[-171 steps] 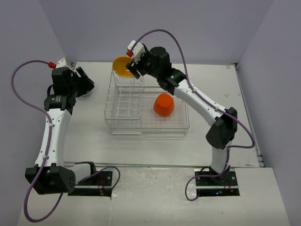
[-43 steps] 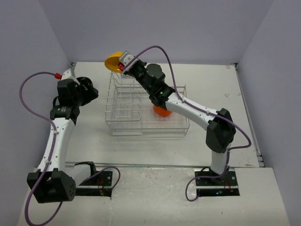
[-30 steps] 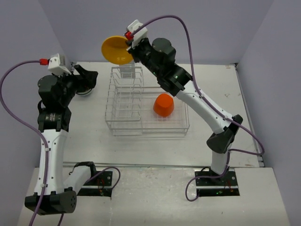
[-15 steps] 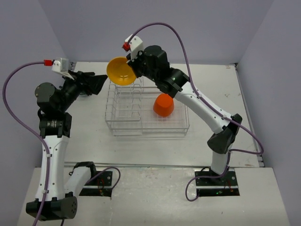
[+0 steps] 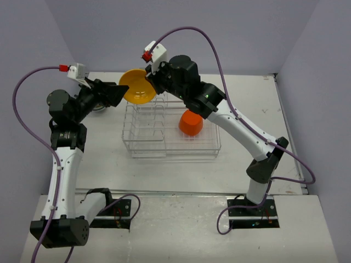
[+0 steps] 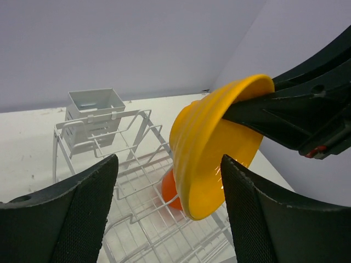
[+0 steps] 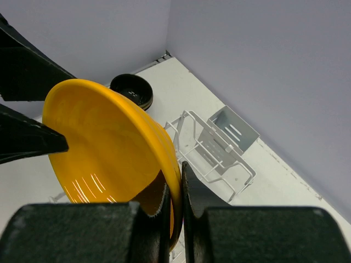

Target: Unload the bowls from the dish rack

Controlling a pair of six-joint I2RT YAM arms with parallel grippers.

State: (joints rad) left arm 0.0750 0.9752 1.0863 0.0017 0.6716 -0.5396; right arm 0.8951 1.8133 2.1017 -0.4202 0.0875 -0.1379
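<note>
Yellow bowl (image 5: pixel 137 86) hung in air, rim pinched between right fingers (image 7: pixel 193 192). Left fingers (image 6: pixel 71 219) stood wide apart, one each side of bowl. Good handover needed left squeezing rim before right let go.

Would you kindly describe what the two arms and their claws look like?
The left arm and right arm have white link shells, black joints and black bases. A purple cable loops to a red plug by each white wrist camera. The left claw and right claw have black, wedge-shaped fingers.
</note>
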